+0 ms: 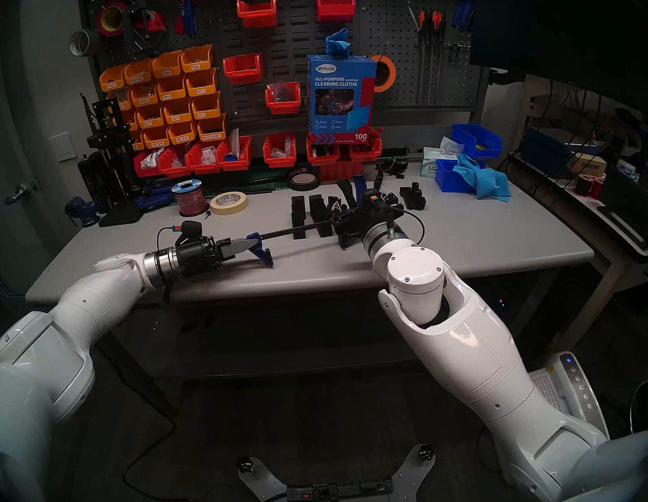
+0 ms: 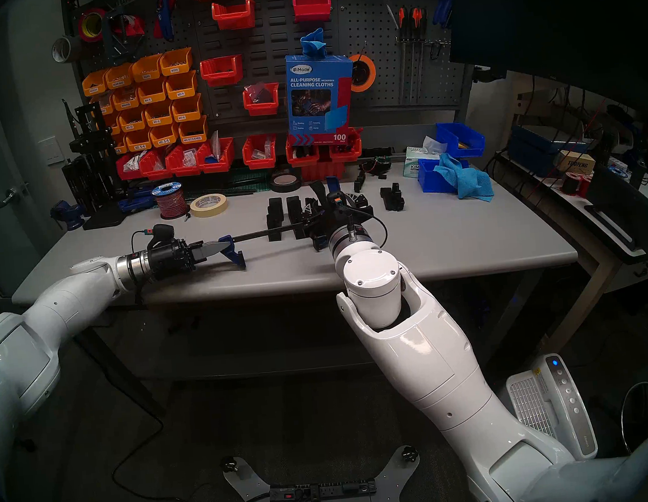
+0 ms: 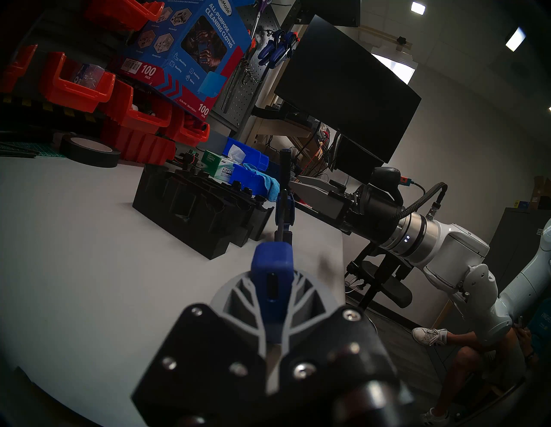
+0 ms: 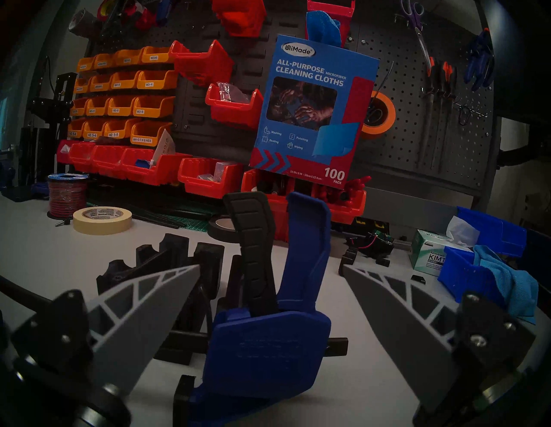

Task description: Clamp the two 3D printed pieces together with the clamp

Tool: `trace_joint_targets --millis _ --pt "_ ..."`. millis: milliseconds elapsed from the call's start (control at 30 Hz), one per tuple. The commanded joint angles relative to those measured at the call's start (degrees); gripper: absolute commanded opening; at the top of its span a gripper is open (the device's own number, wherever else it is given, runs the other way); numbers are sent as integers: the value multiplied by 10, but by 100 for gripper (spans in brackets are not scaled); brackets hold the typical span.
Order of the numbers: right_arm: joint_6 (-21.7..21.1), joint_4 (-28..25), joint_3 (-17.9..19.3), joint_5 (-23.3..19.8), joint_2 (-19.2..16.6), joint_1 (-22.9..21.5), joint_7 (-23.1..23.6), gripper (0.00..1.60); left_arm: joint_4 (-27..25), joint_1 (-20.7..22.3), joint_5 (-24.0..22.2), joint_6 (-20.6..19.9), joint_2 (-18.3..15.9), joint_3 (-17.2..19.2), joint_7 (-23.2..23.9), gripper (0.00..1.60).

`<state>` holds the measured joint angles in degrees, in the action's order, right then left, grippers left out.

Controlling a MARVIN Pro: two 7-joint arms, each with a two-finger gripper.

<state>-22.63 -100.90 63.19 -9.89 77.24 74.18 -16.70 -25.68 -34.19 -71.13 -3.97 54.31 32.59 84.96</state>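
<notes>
Now, with our left claw clenched on the clamp's far blue end, we should close our released right claw squarely around its handle, with the two black pieces just beyond.

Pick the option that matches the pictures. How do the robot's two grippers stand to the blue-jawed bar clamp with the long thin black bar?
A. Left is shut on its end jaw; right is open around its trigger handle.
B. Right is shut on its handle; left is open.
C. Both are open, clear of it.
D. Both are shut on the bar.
A: the left gripper pinches the bar clamp's blue end jaw, while the right gripper's fingers stand spread either side of the handle.
</notes>
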Motion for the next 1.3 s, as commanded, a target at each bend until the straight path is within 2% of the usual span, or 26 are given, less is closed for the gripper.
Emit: trace_joint_targets --millis 0,567,1267 --pt "-7 0 1 -6 0 -21 14 160 0 13 -9 1 -1 0 0 0" --pt "-17 12 4 0 3 -46 24 160 0 14 -10 1 -2 -1 0 0" --pt "-78 4 3 1 9 -42 16 160 0 15 -14 2 -2 -6 0 0"
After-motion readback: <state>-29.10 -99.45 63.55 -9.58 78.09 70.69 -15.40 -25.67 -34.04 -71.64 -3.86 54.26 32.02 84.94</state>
